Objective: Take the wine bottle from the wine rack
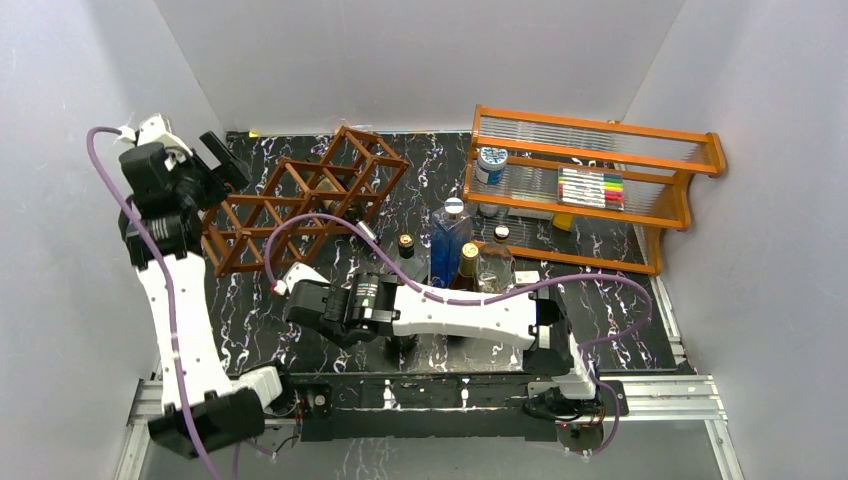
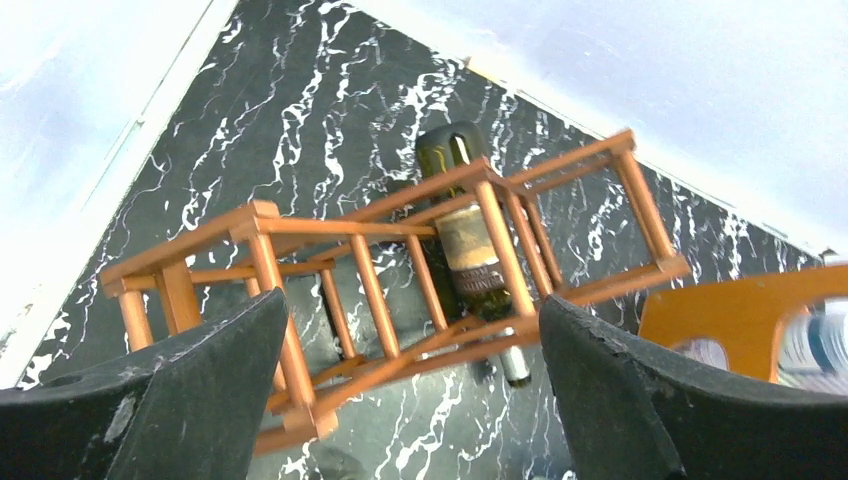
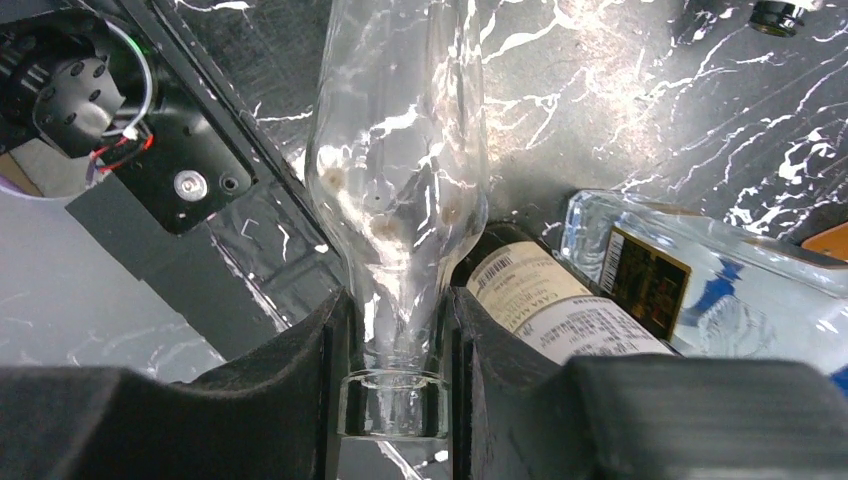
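The wine rack is a dark reddish-brown lattice at the back left of the black marble table; it also shows in the left wrist view. A dark green wine bottle with a tan label lies in one of its cells, and its neck pokes out toward the table's middle. My left gripper is open and empty, above the rack's left end, and the rack shows between its fingers. My right gripper is shut on the neck of a clear glass bottle, in front of the rack.
A dark bottle, a blue bottle, an amber bottle and a clear one stand mid-table. An orange shelf unit holds markers and a jar at back right. White walls close in left, back and right.
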